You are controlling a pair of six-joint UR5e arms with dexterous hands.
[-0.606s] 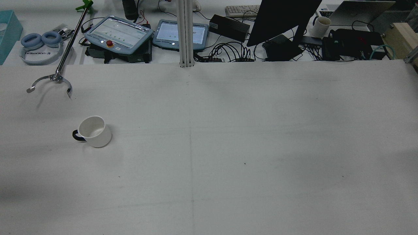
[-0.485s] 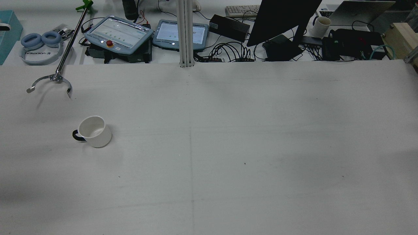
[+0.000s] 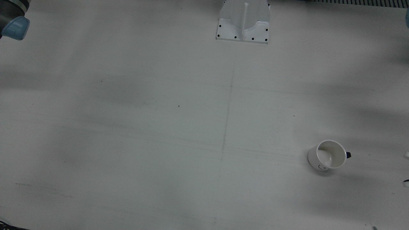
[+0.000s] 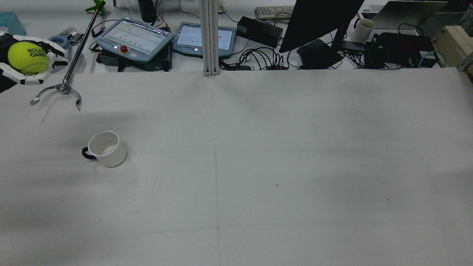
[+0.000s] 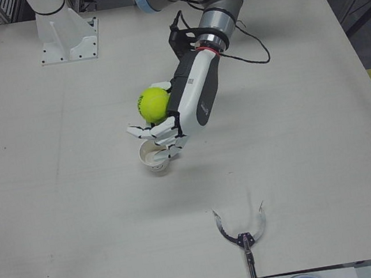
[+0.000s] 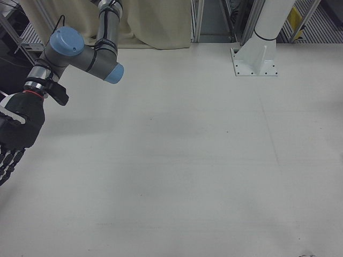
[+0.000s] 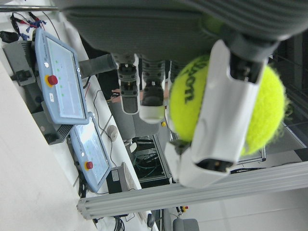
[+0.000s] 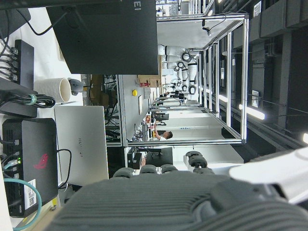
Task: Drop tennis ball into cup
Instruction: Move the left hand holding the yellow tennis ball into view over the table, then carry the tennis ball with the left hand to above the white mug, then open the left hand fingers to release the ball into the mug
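**Ball held above table, cup not yet reached**

At the left edge of the table in the rear view, the left hand (image 4: pixel 22 59) was raised, its fingers closed around the tennis ball (image 4: pixel 27 56). The left hand camera confirmed the grip, with one white finger (image 7: pixel 224 115) wrapped across the face of the ball. The cup (image 4: pixel 106 148) stood upright on the left half of the table, mouth open and empty, its dark handle turned toward the left edge. A metal grabber tool (image 4: pixel 61 90) lay near the far left corner, apart from the cup.

In the left-front view the hand overlapped the cup, but height and alignment could not be judged from that angle alone.

The right hand (image 6: pixel 16 134) hung off the right edge of the table, fingers pointing nearly level and apart, holding nothing.

Judgement: the carry was under way. The ball should be centred squarely over the rim and lowered close before the fingers open, lest it bounce out or tip the cup.
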